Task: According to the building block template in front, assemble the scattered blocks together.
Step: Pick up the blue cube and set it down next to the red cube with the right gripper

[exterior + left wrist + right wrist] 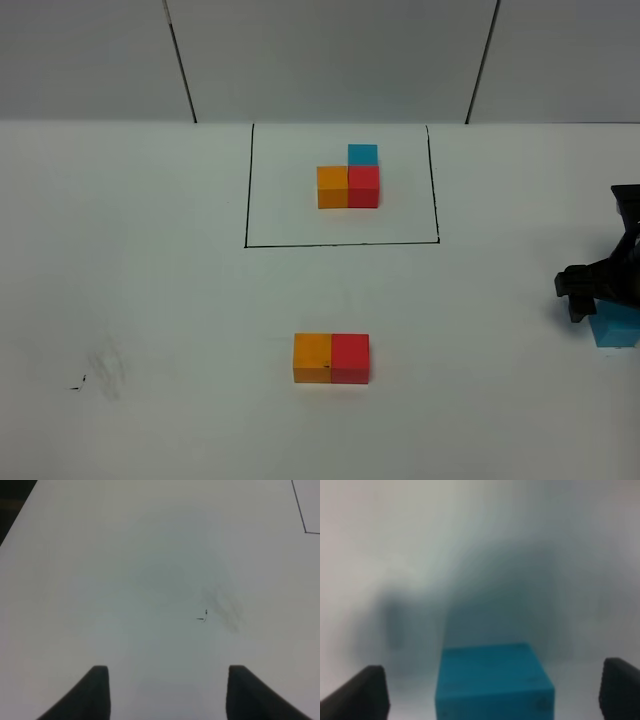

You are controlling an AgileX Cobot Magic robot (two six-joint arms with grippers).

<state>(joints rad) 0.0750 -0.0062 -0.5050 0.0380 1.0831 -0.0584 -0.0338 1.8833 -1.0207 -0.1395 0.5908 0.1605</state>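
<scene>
Scattered blocks (331,358) look two-thirds done to me. Far left, the left gripper (167,680) hangs over the table (100,555) near a grey smudge (227,612), fingers a bit apart and gripping nothing. In the middle, the orange cube (312,357) and red cube (351,358) sit touching, with the framed template (335,187) behind them. Far right, the blue cube (617,330) sits between the fingers of the right gripper (492,672), which are spread wide and not touching it. Tip: centre the cube, pinch two flat faces squarely and lift clear. Then set it against the red cube's far side without bumping the pair.
</scene>
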